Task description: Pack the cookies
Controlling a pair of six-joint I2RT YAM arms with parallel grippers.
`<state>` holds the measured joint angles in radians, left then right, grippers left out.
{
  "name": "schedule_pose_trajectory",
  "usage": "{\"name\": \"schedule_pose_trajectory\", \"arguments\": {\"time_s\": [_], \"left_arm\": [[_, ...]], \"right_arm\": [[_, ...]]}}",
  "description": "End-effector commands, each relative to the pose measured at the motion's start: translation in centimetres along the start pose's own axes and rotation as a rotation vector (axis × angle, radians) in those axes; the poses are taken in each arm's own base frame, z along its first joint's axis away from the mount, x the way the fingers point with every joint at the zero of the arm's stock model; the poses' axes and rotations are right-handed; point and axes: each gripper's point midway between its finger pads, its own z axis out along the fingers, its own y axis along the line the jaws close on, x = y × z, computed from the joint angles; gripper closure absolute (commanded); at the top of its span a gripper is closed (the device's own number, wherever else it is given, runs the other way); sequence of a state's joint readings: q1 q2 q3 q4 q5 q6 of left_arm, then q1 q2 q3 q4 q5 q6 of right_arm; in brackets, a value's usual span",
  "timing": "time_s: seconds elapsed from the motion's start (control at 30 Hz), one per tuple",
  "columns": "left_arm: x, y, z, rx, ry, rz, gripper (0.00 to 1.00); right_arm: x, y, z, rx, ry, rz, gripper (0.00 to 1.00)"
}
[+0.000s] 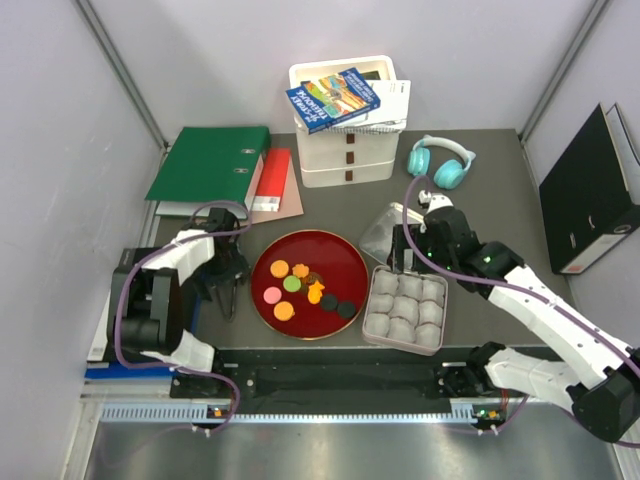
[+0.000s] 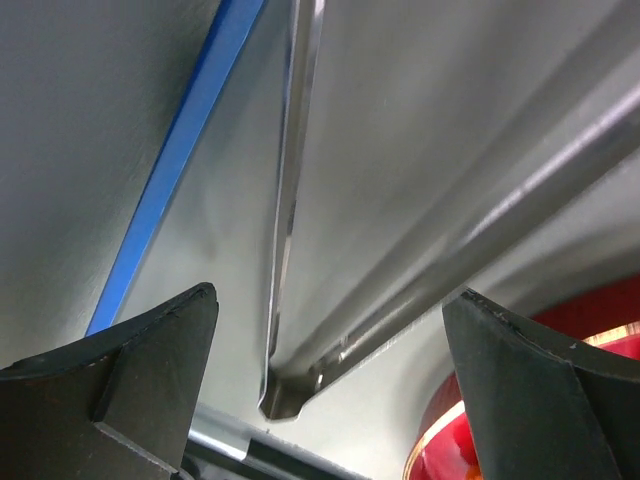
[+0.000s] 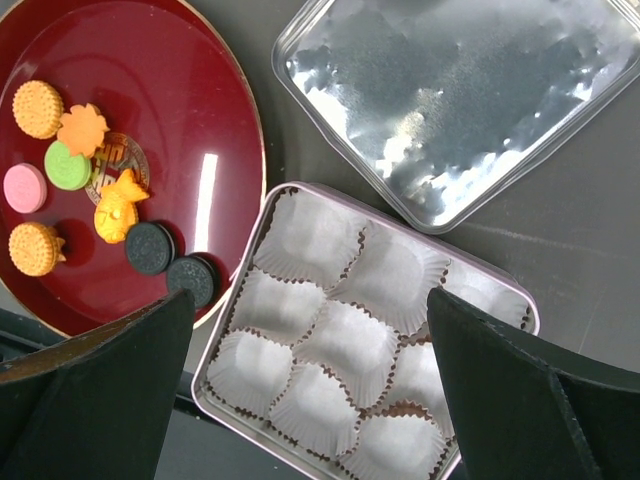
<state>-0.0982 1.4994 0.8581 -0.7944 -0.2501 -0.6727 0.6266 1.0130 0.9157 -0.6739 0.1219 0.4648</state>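
Several cookies (image 1: pixel 300 290) lie on a round red tray (image 1: pixel 340 258): orange, green, pink and two dark ones. They also show in the right wrist view (image 3: pixel 67 165) on the tray (image 3: pixel 180 100). A tin (image 1: pixel 371 322) of empty white paper cups (image 3: pixel 330 340) stands right of the tray, with its clear lid (image 3: pixel 450 100) behind it. My right gripper (image 1: pixel 415 258) hangs open above the tin (image 3: pixel 207 380), its jaws (image 3: pixel 310 300) empty. My left gripper (image 1: pixel 228 292) is open and empty, low beside the tray's left edge (image 2: pixel 600 315).
A green binder (image 1: pixel 210 165) and a red book (image 1: pixel 272 180) lie at the back left. White stacked boxes (image 1: pixel 348 150) with books on top stand at the back. Teal headphones (image 1: pixel 440 160) and a black binder (image 1: pixel 590 190) are at the right.
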Motion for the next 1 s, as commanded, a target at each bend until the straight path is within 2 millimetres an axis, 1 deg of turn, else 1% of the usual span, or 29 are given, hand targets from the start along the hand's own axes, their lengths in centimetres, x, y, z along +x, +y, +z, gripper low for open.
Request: {"name": "schedule_pose_trajectory", "arguments": {"time_s": [0.0, 0.13, 0.2, 0.3, 0.4, 0.53, 0.57, 0.63, 0.7, 0.77, 0.8, 0.87, 0.9, 0.97], "left_arm": [[-0.8, -1.4, 1.2, 0.055, 0.007, 0.005, 0.08], [-0.9, -2.1, 1.8, 0.082, 0.013, 0.018, 0.16], [-0.7, -2.3, 2.2, 0.084, 0.02, 0.025, 0.16], [-0.3, -2.3, 2.7, 0.094, 0.024, 0.047, 0.19], [0.3, -2.2, 3.3, 0.099, 0.048, 0.055, 0.27], [0.9, -2.6, 3.6, 0.111, 0.097, 0.07, 0.48], [1.0, -2.6, 3.8, 0.11, 0.104, 0.071, 0.59], [1.0, -2.6, 3.6, 0.109, 0.102, 0.07, 0.69], [0.7, -2.3, 3.2, 0.097, 0.087, 0.061, 0.78], [-0.3, -2.0, 2.0, 0.091, 0.051, 0.052, 0.83], [-0.8, -1.7, 1.5, 0.077, 0.028, 0.048, 0.88], [-2.6, -1.8, -0.5, 0.096, -0.044, 0.032, 0.89], [-2.8, -1.5, -1.3, 0.091, -0.051, 0.034, 0.92], [-4.5, -1.7, -3.8, 0.119, -0.122, 0.018, 0.96]], "right_arm": [[-1.1, 0.7, 0.2, -0.008, -0.033, 0.001, 0.01], [-1.2, 0.5, 0.5, 0.008, -0.03, -0.001, 0.01], [-1.2, 0.4, 0.6, 0.013, -0.03, -0.003, 0.01], [-1.3, 0.4, 0.8, 0.02, -0.033, -0.002, 0.01], [-1.3, 0.4, 1.1, 0.026, -0.024, -0.003, 0.01], [-1.2, 0.4, 1.4, 0.031, -0.015, -0.005, 0.01], [-1.2, 0.3, 1.5, 0.035, -0.015, -0.004, 0.01], [-1.4, 0.4, 1.5, 0.034, -0.016, -0.005, 0.01], [-1.6, 0.6, 1.6, 0.03, -0.016, -0.006, 0.01], [-1.8, 0.7, 1.7, 0.029, -0.019, -0.006, 0.01], [-2.1, 0.9, 1.6, 0.024, -0.023, -0.011, 0.01], [-2.3, 1.1, 1.7, 0.017, -0.025, -0.015, 0.01], [-2.6, 1.3, 1.7, 0.016, -0.028, -0.017, 0.01], [-3.0, 1.5, 1.7, 0.011, -0.032, -0.023, 0.01]]}}
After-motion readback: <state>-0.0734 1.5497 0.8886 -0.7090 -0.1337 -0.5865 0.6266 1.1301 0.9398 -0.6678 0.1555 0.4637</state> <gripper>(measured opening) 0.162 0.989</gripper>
